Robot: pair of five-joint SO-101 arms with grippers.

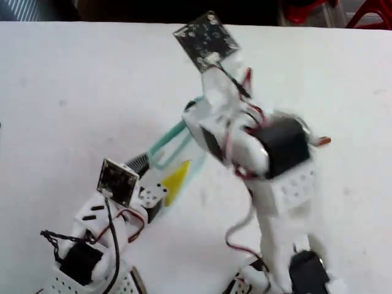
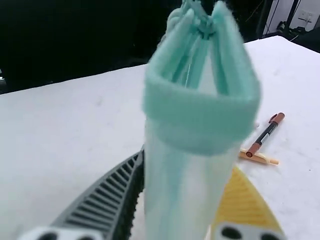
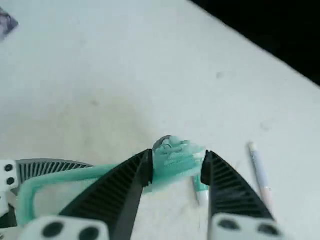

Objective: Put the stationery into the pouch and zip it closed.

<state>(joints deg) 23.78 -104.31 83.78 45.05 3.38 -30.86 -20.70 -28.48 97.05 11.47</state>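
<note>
A translucent pouch (image 1: 173, 142) with mint-green edging is held up above the white table (image 1: 73, 92), running from my left arm toward my right. My left gripper (image 2: 187, 165) is shut on its near end, grey finger (image 2: 105, 200) on one side and yellow finger (image 2: 242, 200) on the other. My right gripper (image 3: 176, 162) is closed, its black fingers (image 3: 125, 185) pinching the pouch's far end, where the zip pull (image 3: 164, 144) shows just past the tips. A brown-and-orange pen (image 2: 263, 136) lies on the table beyond the pouch. A white pen (image 3: 259, 170) lies beside the right gripper.
My right arm (image 1: 263, 147) leans over the middle of the table and hides part of the pouch from above. A small orange piece (image 2: 257, 157) lies next to the brown pen. Dark floor starts at the table's far edge (image 1: 122, 22).
</note>
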